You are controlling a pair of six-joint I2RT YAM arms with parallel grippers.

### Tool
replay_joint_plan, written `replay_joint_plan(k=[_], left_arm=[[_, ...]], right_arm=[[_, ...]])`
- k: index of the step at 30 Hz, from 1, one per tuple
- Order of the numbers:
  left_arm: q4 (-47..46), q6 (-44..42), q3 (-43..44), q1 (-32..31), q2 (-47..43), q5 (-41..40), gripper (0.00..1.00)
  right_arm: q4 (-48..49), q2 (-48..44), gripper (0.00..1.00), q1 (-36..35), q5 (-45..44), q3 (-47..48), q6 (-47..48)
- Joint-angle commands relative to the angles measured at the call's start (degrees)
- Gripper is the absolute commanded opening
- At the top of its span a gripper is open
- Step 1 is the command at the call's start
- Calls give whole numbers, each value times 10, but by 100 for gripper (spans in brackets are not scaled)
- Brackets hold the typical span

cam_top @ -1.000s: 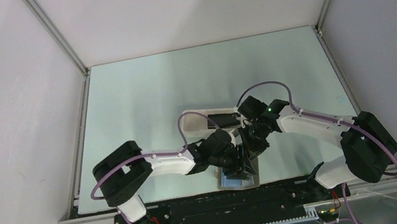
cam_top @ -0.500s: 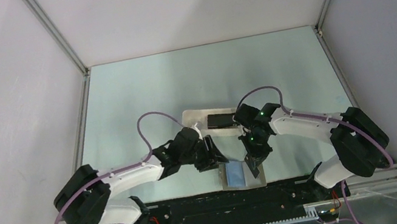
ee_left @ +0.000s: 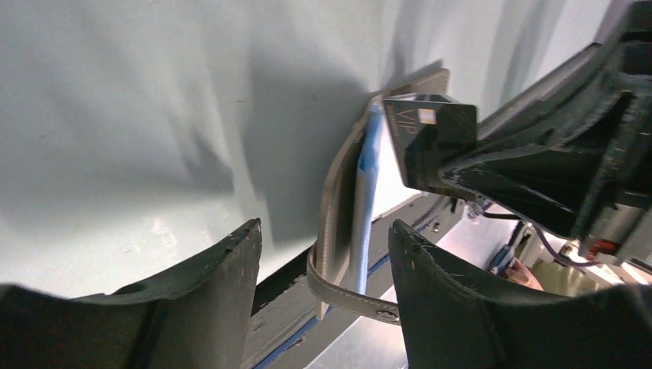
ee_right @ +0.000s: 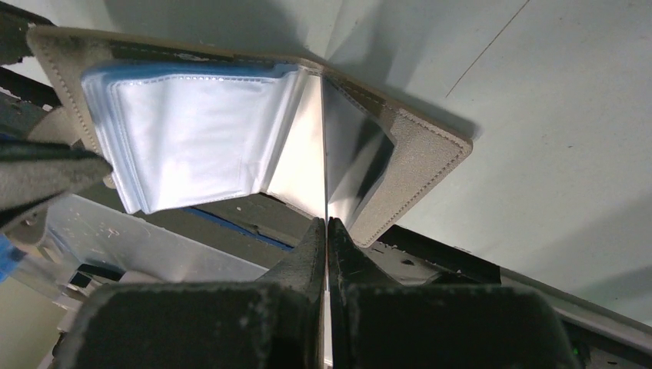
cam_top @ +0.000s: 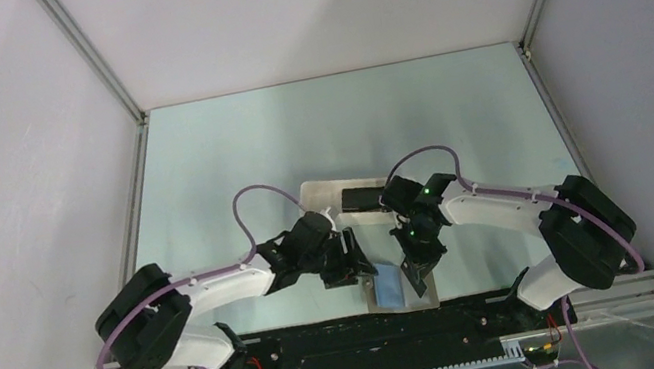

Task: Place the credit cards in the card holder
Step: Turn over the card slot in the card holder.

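Three white walls (cam_top: 302,6) enclose a pale-green table (cam_top: 228,161).

We see two arms of one build. The left arm (cam_top: 219,285) and the right arm (cam_top: 509,203) each have smooth white link shells joined by bulky, rounded black joint housings. A thin purple cable (cam_top: 250,203) runs along the left arm, clipped to its white shell, and a second purple cable (cam_top: 419,154) runs along the right one. Small green lights (cam_top: 426,191) glow on the right arm's black wrist section. Both bases sit on a black mounting plate (cam_top: 370,334) at the table's near edge. The left gripper (ee_left: 324,227) has matt black, wedge-shaped fingers (ee_left: 207,307) with worn, chipped edges. The right gripper (ee_right: 326,227) has black fingers (ee_right: 304,265) with a grainy surface.
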State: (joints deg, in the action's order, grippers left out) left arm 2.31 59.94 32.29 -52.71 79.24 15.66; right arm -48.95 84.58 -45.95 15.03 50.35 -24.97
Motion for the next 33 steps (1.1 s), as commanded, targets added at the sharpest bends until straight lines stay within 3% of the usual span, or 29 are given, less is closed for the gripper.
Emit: replay_joint_plan(k=[1, 11, 14, 17, 19, 25, 33], left_arm=[[-67, -1, 13, -2, 8, 34, 66], [-109, 5, 29, -24, 67, 60, 61], [-109, 14, 41, -32, 89, 54, 44], [-109, 23, 41, -32, 87, 28, 7], [-108, 30, 32, -29, 73, 5, 1], [-109, 34, -1, 5, -2, -59, 0], [-108, -29, 3, 76, 12, -4, 0]], right_arm=[[6, 10, 0, -4, -2, 11, 0], [17, 20, 0, -6, 8, 15, -1], [21, 21, 0, -5, 10, 18, -2], [30, 14, 0, -2, 7, 19, -7], [46, 5, 0, -2, 0, 18, -13], [133, -62, 0, 10, 37, -16, -55], [265, -46, 0, 29, 98, -32, -88]])
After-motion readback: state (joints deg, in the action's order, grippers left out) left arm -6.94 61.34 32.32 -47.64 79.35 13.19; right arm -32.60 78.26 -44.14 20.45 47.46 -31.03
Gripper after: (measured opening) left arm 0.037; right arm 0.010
